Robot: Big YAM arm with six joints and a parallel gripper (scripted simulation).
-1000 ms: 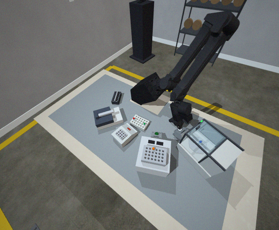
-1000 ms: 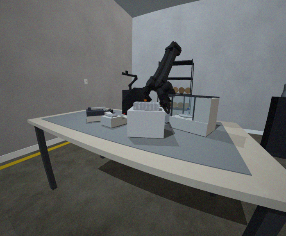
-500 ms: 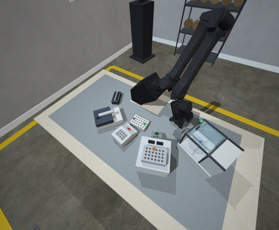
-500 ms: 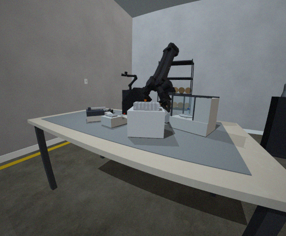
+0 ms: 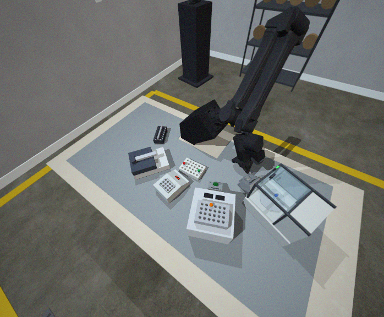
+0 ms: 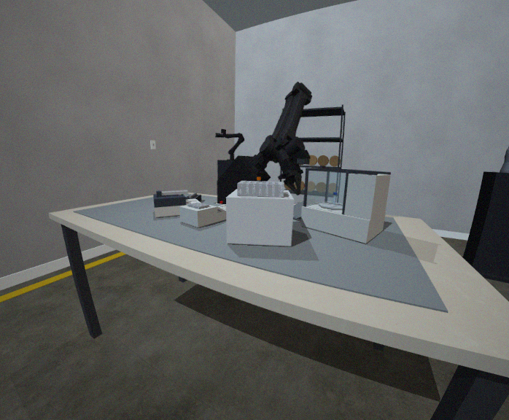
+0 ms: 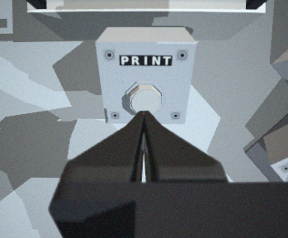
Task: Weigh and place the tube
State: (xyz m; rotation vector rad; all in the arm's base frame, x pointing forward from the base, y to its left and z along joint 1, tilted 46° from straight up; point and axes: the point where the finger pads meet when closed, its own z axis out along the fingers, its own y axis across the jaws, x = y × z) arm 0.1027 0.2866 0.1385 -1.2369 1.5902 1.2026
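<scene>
My gripper (image 7: 144, 119) (image 5: 247, 169) (image 6: 296, 188) is shut and empty. Its tips point down at the white PRINT key (image 7: 145, 97) on the balance's sloping front panel (image 5: 249, 181) and meet the key's near edge in the wrist view. Tube A, with its blue cap (image 5: 276, 195) (image 6: 335, 195), stands on the pan inside the balance's glass box (image 5: 289, 218) (image 6: 359, 221). The top pane (image 5: 288, 185) lies over the box. The balance's green lamp (image 5: 277, 167) is lit.
The tube rack (image 5: 192, 168) holds a red-capped and a green-capped tube. A large white block (image 5: 212, 213) (image 6: 259, 216) with a bore grid holds an orange-capped tube. A smaller white block (image 5: 170, 184), a dark lidded unit (image 5: 144, 160), a black block (image 5: 160, 134) and a small green-topped unit (image 5: 215, 186) stand around.
</scene>
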